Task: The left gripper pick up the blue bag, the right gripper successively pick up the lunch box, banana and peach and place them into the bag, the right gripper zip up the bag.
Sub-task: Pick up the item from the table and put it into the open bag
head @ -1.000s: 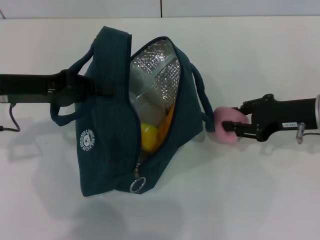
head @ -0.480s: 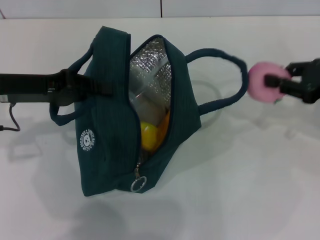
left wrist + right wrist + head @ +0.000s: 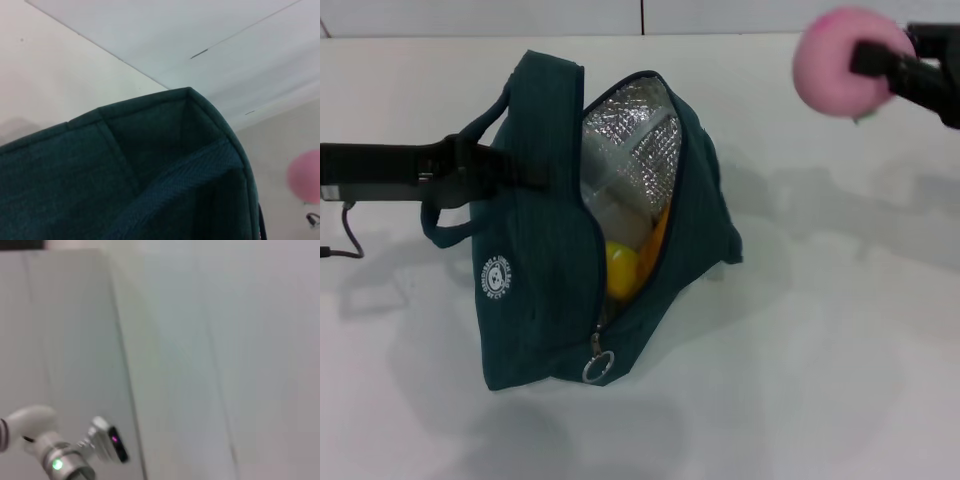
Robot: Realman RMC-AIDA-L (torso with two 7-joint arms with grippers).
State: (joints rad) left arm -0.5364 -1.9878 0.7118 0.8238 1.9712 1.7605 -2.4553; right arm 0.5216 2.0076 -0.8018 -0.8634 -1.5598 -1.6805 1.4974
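The blue bag (image 3: 535,290) stands on the white table with its zipper open, showing the silver lining. The lunch box (image 3: 610,180) and the banana (image 3: 655,240) lie inside it. My left gripper (image 3: 525,178) is shut on the bag's left side near the handle and holds it up. The bag's fabric (image 3: 125,165) fills the lower left of the left wrist view. My right gripper (image 3: 868,58) is shut on the pink peach (image 3: 835,60), raised high to the upper right of the bag and apart from it. The peach also shows in the left wrist view (image 3: 305,176).
The zipper's ring pull (image 3: 597,368) hangs at the bag's near end. The white table (image 3: 820,330) stretches to the right of and in front of the bag. The right wrist view shows only the left arm's wrist with its green light (image 3: 60,462) and a pale wall.
My right gripper has lifted the peach up and away from the bag's right handle. The handle, pulled out half a second ago, has dropped back against the bag. The left arm has not moved.
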